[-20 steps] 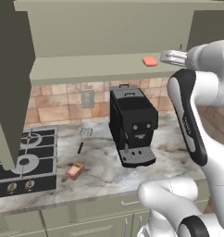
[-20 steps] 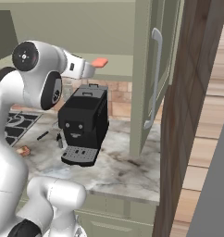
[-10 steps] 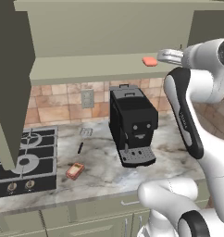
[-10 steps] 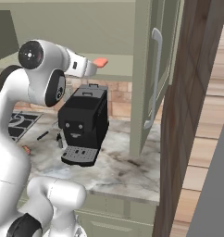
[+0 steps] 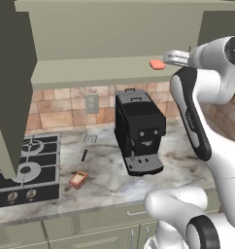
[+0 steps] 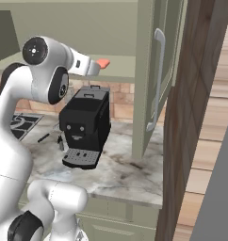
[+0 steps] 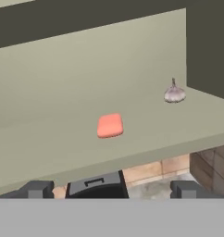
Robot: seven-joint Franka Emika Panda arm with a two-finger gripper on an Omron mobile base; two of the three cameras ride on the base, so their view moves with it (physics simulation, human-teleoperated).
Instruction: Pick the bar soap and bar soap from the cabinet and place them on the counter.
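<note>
A rounded coral-red bar soap (image 5: 157,64) (image 6: 102,63) (image 7: 109,125) lies on the bottom shelf of the open sage-green cabinet (image 5: 90,73) (image 6: 145,94), near the shelf's front edge. My gripper (image 5: 170,57) (image 6: 93,69) (image 7: 111,190) hovers level with that shelf, just in front of the soap, open, its fingertips (image 7: 37,189) wide apart and nothing between them. A boxier orange-brown bar soap (image 5: 78,179) rests on the marbled counter (image 5: 109,187) (image 6: 130,174) beside the hob.
A black coffee machine (image 5: 139,131) (image 6: 85,124) stands on the counter right below the gripper. A small pale knob-topped item (image 7: 174,94) sits deeper on the shelf. The black gas hob (image 5: 22,165) lies left. The cabinet door with its silver handle (image 6: 157,80) hangs open at right.
The hand has crept a little closer to the coral-red soap at shelf height, and the arm's elbow has shifted. The jaws stay open. Nothing else has moved.
</note>
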